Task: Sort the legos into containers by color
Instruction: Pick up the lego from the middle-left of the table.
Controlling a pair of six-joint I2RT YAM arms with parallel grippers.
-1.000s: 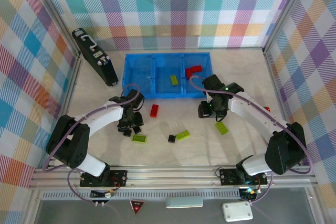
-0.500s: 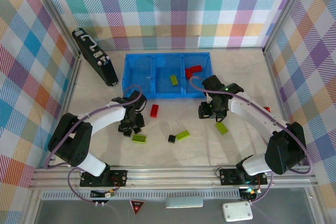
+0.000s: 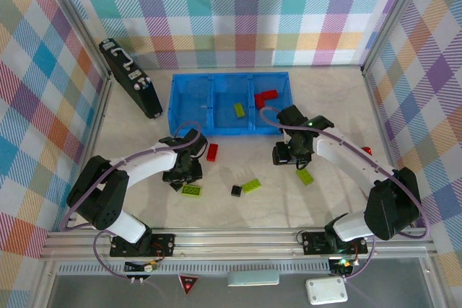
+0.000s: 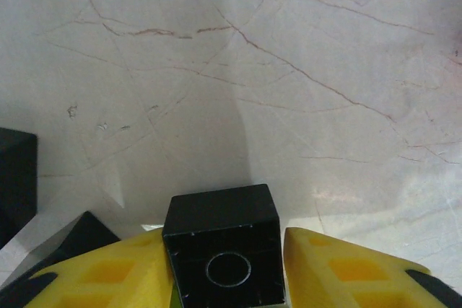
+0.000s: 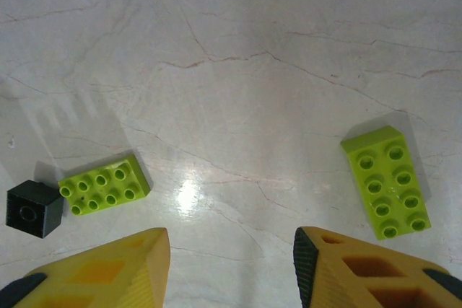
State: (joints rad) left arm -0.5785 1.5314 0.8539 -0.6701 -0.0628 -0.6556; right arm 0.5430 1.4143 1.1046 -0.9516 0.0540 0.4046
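Left wrist view: left gripper partly open around a small black cube-shaped plastic brick just over the worktop, the fingers not yet closed on it.

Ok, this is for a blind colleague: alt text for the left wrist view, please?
A small black lego, one round stud facing the camera, sits loose between the two yellow fingers of the left gripper at the bottom of the frame. Behind lies a pale marbled table, with another black piece at the left edge.
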